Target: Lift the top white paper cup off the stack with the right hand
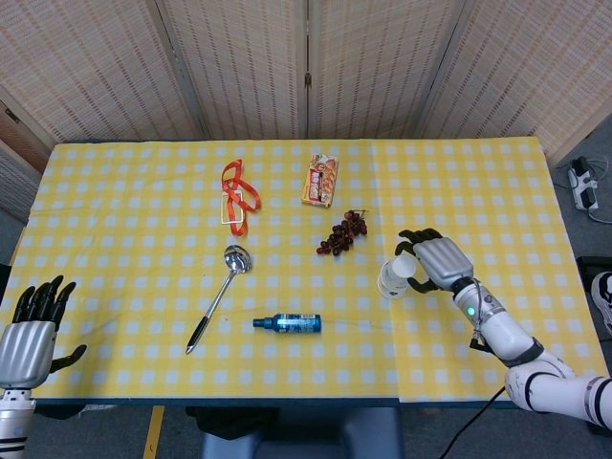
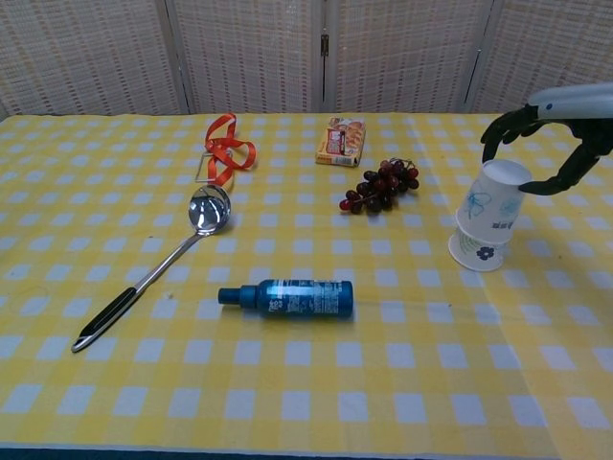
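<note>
An upside-down stack of white paper cups stands right of centre on the yellow checked table. The top cup (image 2: 492,199) (image 1: 402,267) is raised and tilted, and my right hand (image 2: 556,134) (image 1: 435,263) grips it around its upper end between thumb and fingers. The lower cup (image 2: 477,251), with a small blue flower print, stays on the cloth and is partly covered by the lifted one. My left hand (image 1: 29,330) hangs open over the table's near left corner, holding nothing.
A bunch of dark grapes (image 2: 379,186) lies just left of the cups. A blue bottle (image 2: 287,297) lies on its side at front centre, a ladle (image 2: 158,264) to its left. An orange ribbon (image 2: 226,146) and a snack box (image 2: 341,140) lie further back.
</note>
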Action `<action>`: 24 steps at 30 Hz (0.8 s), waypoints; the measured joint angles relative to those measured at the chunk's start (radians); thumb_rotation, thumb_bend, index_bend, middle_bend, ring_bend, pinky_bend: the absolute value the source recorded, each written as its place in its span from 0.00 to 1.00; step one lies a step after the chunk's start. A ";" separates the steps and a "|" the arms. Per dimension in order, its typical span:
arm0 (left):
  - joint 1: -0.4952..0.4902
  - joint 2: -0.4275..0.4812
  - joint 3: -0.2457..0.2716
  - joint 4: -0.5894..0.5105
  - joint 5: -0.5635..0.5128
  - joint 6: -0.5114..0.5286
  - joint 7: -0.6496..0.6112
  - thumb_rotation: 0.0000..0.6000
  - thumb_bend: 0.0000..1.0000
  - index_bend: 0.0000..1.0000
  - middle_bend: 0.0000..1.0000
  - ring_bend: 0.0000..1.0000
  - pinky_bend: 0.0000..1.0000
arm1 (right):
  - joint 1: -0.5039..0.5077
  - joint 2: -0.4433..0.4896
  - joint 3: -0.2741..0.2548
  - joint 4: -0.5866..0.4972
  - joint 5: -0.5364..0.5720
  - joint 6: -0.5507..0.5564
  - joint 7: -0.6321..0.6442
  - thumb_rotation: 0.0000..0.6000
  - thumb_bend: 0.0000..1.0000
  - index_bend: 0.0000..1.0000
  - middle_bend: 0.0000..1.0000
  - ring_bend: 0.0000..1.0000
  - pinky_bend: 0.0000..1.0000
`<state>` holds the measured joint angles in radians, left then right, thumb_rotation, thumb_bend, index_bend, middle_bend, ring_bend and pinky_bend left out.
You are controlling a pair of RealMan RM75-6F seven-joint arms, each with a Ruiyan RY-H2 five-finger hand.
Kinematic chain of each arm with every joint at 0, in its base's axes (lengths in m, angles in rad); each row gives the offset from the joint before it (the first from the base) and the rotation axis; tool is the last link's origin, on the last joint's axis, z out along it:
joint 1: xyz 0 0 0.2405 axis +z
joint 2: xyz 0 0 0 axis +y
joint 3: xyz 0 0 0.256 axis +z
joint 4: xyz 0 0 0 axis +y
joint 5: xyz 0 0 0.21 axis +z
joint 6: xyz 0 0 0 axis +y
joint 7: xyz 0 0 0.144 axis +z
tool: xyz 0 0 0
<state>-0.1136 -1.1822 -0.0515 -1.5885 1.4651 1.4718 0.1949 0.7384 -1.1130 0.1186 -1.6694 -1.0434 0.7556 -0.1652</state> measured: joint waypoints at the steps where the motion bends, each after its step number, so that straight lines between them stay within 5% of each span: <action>1: 0.000 0.000 0.000 -0.001 0.001 0.001 0.000 1.00 0.21 0.00 0.00 0.00 0.00 | -0.003 0.009 0.001 -0.011 -0.007 0.008 0.001 1.00 0.44 0.40 0.15 0.15 0.11; 15: 0.004 0.008 0.003 -0.011 0.013 0.012 -0.008 1.00 0.21 0.00 0.00 0.00 0.00 | -0.062 0.176 0.032 -0.220 -0.127 0.137 0.029 1.00 0.44 0.40 0.16 0.15 0.11; 24: 0.007 0.006 0.006 -0.006 0.012 0.011 -0.015 1.00 0.21 0.00 0.00 0.00 0.00 | -0.011 0.094 0.031 -0.171 -0.094 0.067 -0.005 1.00 0.43 0.40 0.16 0.15 0.11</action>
<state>-0.1064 -1.1762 -0.0451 -1.5945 1.4772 1.4824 0.1800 0.7271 -1.0192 0.1492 -1.8399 -1.1370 0.8222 -0.1700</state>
